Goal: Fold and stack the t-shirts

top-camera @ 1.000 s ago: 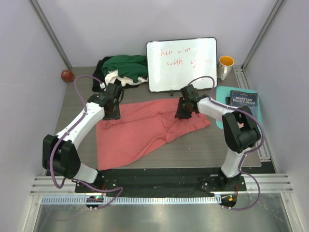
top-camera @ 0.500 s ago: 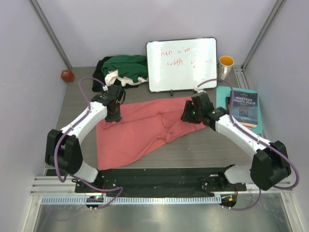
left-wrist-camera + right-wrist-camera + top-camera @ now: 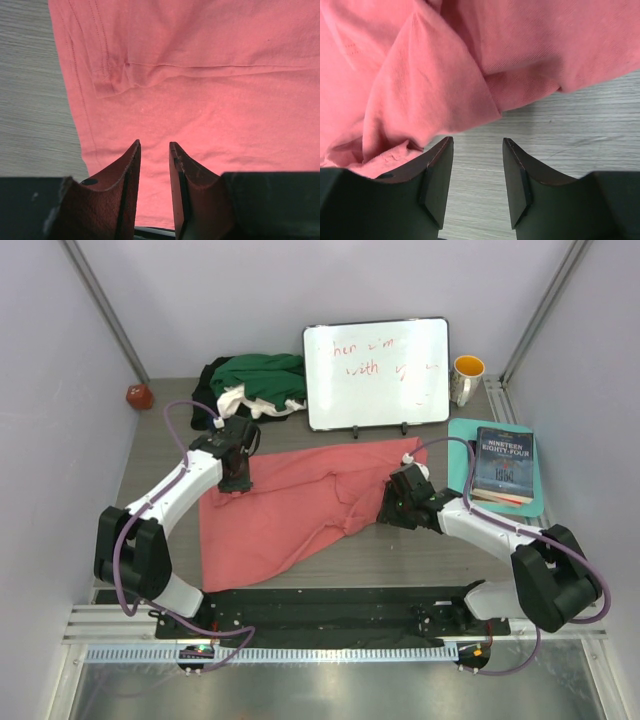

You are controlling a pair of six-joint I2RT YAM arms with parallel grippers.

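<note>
Left gripper [image 3: 154, 146] is raised over the far-left part of the salmon-pink t-shirt [image 3: 300, 505], fingers a narrow gap apart, nothing between them, cloth lying flat underneath with a stitched hem just ahead. Right gripper [image 3: 477, 141] has jaws wider apart, empty, hanging over bare table [image 3: 160, 450] just beside the shirt's bunched near-right edge. Pink shirt is spread across the middle of the table, rumpled, with a raised fold running down its centre and the right side heaped on itself, not folded yet. Judgement on handling: light, limp cloth with no stiffness; it will drape, drag and slide on the wood and double over if lifted at one point. Best hold looks like a pinch on a hem or corner, one gripper each side, so the edge stays taut; the loose lobe in front of the right gripper is the nearest grab. Counts: two grippers; one pink shirt; one pile at the back left showing dark green [image 3: 262, 375], white [image 3: 235, 400] and black [image 3: 212, 375] cloth, probably three shirts, but they are tangled, so the number is not certain. Also one whiteboard [image 3: 377, 373], one mug [image 3: 467, 378], one stack of books on one teal mat [image 3: 458, 455], one small red object [image 3: 139, 396].
</note>
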